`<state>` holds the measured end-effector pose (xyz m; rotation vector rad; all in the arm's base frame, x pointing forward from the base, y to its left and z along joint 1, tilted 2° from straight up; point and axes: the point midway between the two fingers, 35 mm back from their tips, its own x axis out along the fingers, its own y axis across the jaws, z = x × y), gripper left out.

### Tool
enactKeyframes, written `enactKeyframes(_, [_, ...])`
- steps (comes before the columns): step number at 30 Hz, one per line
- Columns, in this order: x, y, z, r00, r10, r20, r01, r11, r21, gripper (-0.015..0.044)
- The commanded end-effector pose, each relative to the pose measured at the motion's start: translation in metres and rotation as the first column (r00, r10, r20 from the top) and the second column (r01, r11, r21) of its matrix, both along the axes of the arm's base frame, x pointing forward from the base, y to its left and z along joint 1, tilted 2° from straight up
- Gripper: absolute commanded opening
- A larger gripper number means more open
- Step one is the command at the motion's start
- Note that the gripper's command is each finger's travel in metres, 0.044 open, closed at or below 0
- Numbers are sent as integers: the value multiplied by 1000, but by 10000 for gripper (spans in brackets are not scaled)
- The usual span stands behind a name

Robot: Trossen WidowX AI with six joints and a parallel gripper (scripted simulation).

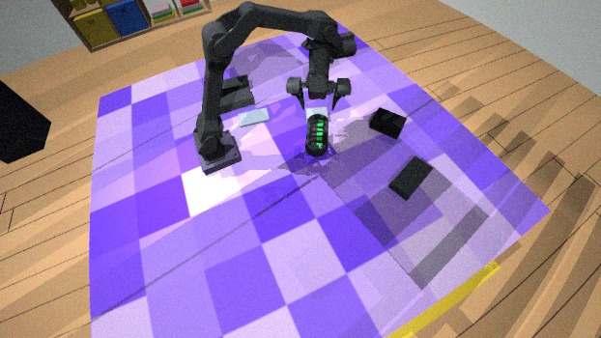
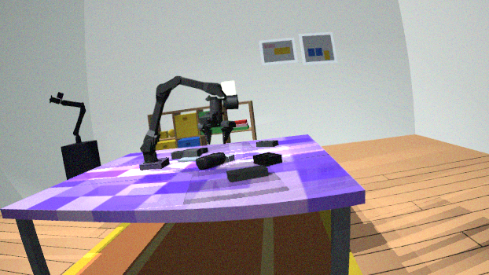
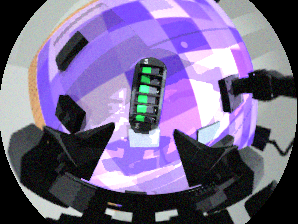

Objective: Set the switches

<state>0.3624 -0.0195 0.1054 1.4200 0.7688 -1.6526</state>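
The dark controller unit (image 1: 317, 145) (image 2: 211, 160) (image 3: 146, 95) lies on the bench with its switch side up. Its row of rockers shows green on one side and dark or grey on the other. The wrist view shows green on the left half of each rocker; which ends are pressed down I cannot tell surely. The label on the underside is hidden. My gripper (image 1: 319, 107) (image 2: 217, 142) (image 3: 144, 129) is open and empty. It hangs above the bench, near the unit's far end in the top view, with the fingers spread wide and not touching the unit.
A small white block (image 1: 317, 111) (image 3: 144, 139) sits at the unit's far end. A pale plate (image 1: 253, 117) (image 3: 208, 132) lies towards the arm's base. Two black blocks (image 1: 387, 123) (image 1: 411, 178) lie on the other side. Dark modules (image 1: 238, 98) (image 2: 189, 153) lie behind the plate.
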Motion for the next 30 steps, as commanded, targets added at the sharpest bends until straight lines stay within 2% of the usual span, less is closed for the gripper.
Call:
enactKeyframes(1, [2, 1, -3, 1000, -6, -3, 6, 1000, -6, 440])
enactKeyframes(30, [4, -1, -50, 1000, -6, -4, 6, 1000, -6, 440])
